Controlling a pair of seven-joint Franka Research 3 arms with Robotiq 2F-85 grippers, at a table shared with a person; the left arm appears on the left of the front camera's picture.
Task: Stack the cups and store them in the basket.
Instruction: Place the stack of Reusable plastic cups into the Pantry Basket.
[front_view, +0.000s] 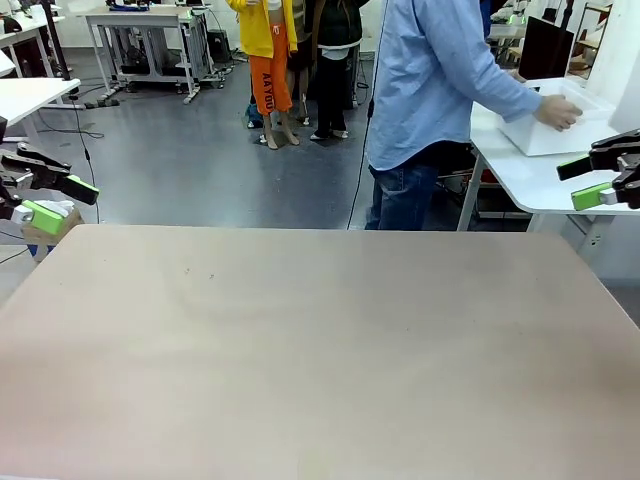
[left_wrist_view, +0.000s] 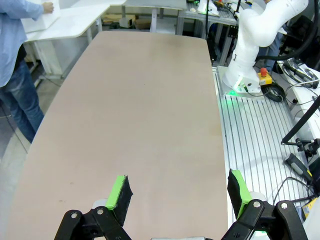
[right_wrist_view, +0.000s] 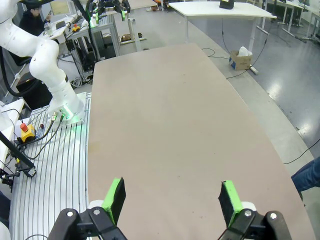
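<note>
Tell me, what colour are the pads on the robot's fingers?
Bright green pads, clearest in the right wrist view.

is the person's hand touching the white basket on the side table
Touching. In the front view the person's hand rests on the rim of the white basket, with no gap visible.

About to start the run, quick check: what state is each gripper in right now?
Left gripper: open, holding nothing, above the table.
Right gripper: open, holding nothing, above the table.

Beige table (matte top, faintly smudged).
</note>
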